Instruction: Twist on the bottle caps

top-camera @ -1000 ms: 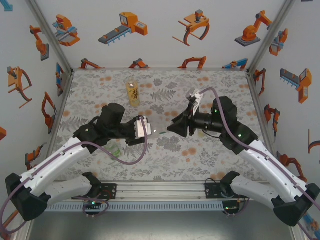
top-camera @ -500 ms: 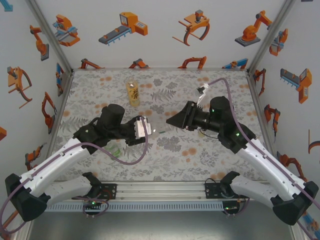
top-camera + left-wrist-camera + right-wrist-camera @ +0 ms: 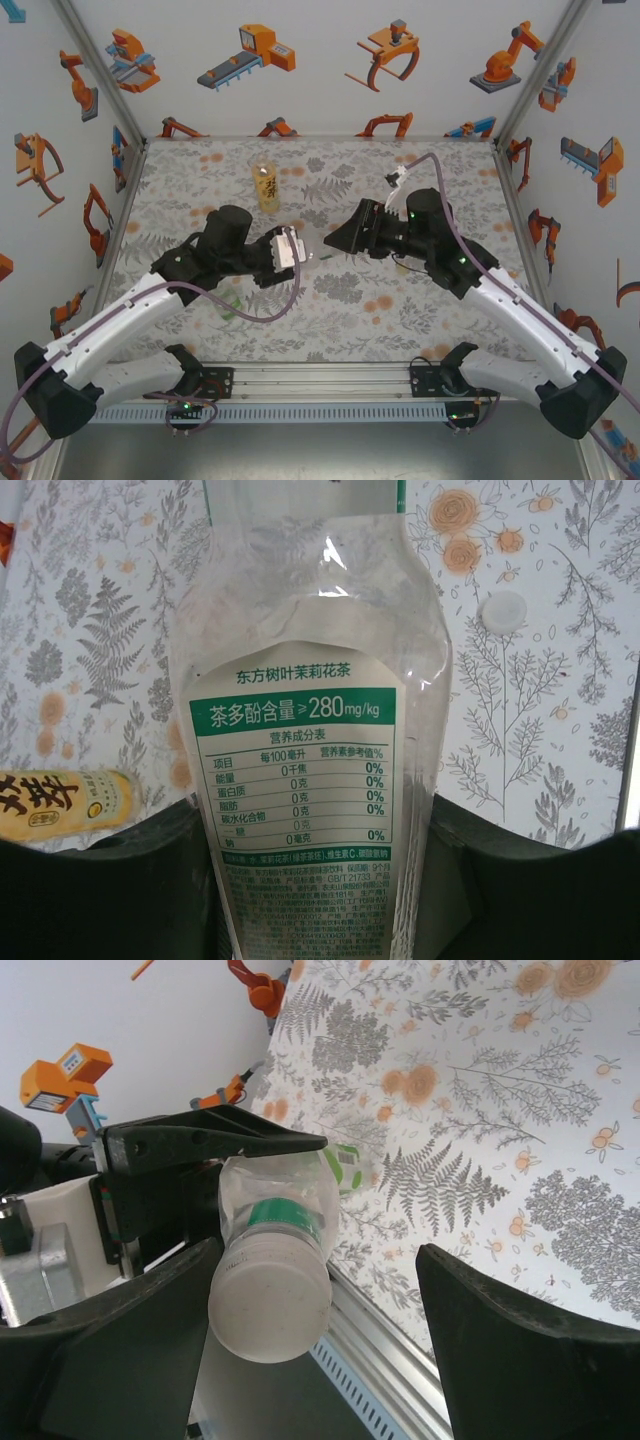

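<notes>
The left claw (image 3: pixel 305 252) clamps the capped clear bottle (image 3: pixel 310 730).

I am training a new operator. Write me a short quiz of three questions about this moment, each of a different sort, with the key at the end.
1. True or false: the left gripper is shut on the clear bottle with the green band.
2. Choose one. How does the right gripper stand to the cap on this bottle's neck? A) jaws shut on it; B) jaws open, one on each side of it; C) jaws turned away from it.
3. Short answer: is the amber bottle upright or on its side?

Key: 1 true; 2 B; 3 upright.
</notes>
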Robot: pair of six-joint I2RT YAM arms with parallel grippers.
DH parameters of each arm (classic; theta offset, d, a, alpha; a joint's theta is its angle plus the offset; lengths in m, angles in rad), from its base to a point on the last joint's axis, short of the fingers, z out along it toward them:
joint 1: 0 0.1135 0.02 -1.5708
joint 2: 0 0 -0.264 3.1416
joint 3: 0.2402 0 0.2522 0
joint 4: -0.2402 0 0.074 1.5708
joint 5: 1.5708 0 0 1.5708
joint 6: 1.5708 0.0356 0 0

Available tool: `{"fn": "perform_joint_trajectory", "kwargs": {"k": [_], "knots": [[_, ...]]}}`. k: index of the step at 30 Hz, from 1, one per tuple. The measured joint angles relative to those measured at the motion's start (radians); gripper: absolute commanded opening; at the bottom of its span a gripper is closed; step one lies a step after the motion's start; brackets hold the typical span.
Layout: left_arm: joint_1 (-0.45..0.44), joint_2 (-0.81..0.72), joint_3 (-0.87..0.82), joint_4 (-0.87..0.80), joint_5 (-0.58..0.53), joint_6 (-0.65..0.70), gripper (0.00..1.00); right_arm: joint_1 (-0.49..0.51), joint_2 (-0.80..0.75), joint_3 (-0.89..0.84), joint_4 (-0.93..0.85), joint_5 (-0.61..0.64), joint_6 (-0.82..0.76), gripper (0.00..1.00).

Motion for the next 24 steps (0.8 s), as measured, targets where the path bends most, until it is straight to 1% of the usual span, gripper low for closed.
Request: {"fn": "perform_joint_trajectory", "kwargs": {"k": [3, 11, 18, 19, 20, 21, 23, 24], "knots": [[0.0, 0.024, 0.016, 0.005, 0.003, -0.031, 0.0, 0.0, 0.023, 0.005, 0.016, -0.001, -0.008, 0.69], [0.0, 0.05, 0.026, 0.012, -0.014, -0.084, 0.0, 0.0, 0.09, 0.008, 0.085, -0.039, 0.0, 0.57], [0.0, 0.056, 0.028, 0.029, -0.037, -0.095, 0.01, 0.0, 0.094, 0.008, 0.126, -0.058, 0.019, 0.39], [0.0, 0.056, 0.029, 0.031, -0.039, -0.095, 0.04, -0.001, 0.094, 0.008, 0.129, -0.058, 0.019, 0.37], [0.0, 0.056, 0.029, 0.031, -0.039, -0.095, 0.11, -0.001, 0.095, 0.008, 0.131, -0.058, 0.02, 0.34], [0.0, 0.056, 0.029, 0.032, -0.039, -0.094, 0.22, -0.001, 0.095, 0.008, 0.132, -0.058, 0.019, 0.32], [0.0, 0.055, 0.029, 0.032, -0.037, -0.094, 0.41, -0.001, 0.095, 0.008, 0.133, -0.058, 0.019, 0.3], [0.0, 0.053, 0.029, 0.032, -0.035, -0.093, 0.49, -0.001, 0.095, 0.008, 0.133, -0.057, 0.019, 0.29]]}}
